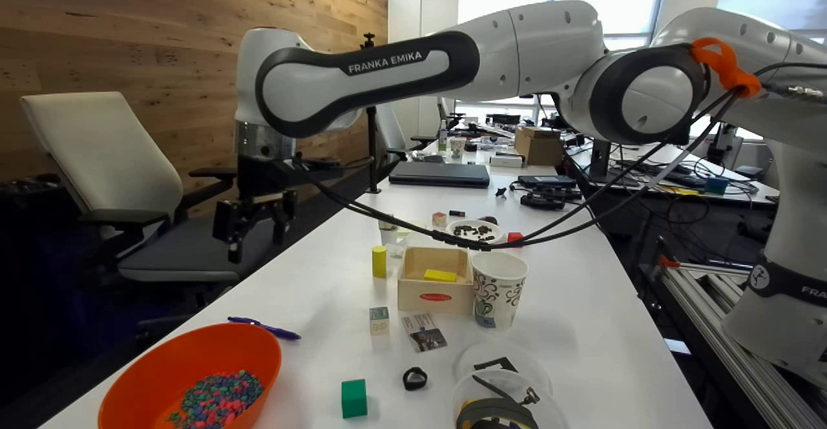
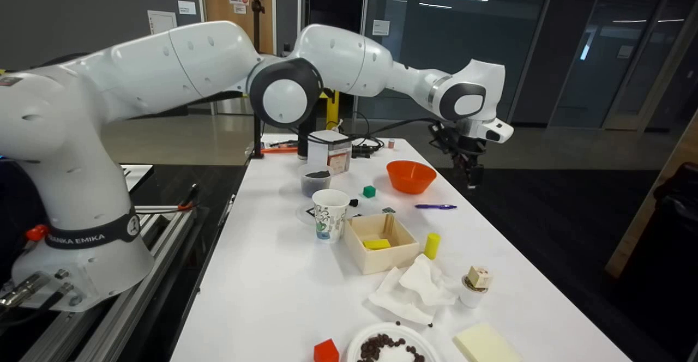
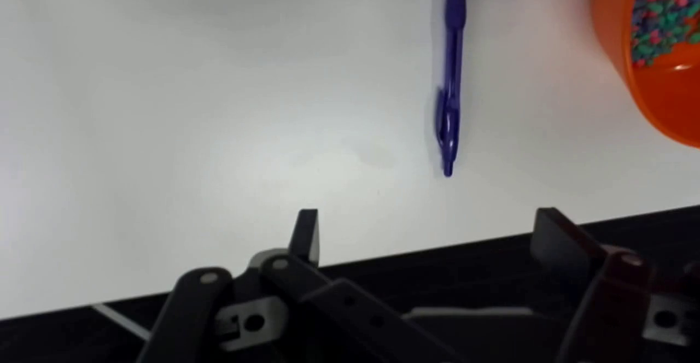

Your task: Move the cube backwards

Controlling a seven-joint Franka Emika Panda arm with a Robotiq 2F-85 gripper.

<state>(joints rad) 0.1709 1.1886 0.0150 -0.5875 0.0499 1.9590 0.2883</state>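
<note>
A small cube [image 1: 379, 320] with a dark-green top and a pale printed side stands on the white table between the wooden box and the bright green cube [image 1: 353, 398]. In an exterior view, part of the small cube [image 2: 388, 210] shows behind the box rim. It is out of view in the wrist view. My gripper [image 1: 258, 238] is open and empty, high up and apart from the cube, past the table's long edge. In the wrist view, the gripper's fingers [image 3: 426, 212] are wide apart across the table edge, with the purple pen [image 3: 451, 84] ahead of them.
The wooden box [image 1: 434, 296] holds a yellow block [image 1: 440, 275]. The paper cup [image 1: 496, 300] stands beside it. A yellow cylinder [image 1: 379, 262], a printed card [image 1: 424, 332], a black ring [image 1: 415, 378] and an orange bowl [image 1: 116, 387] are around the cube. A chair [image 1: 194, 248] stands beyond the table.
</note>
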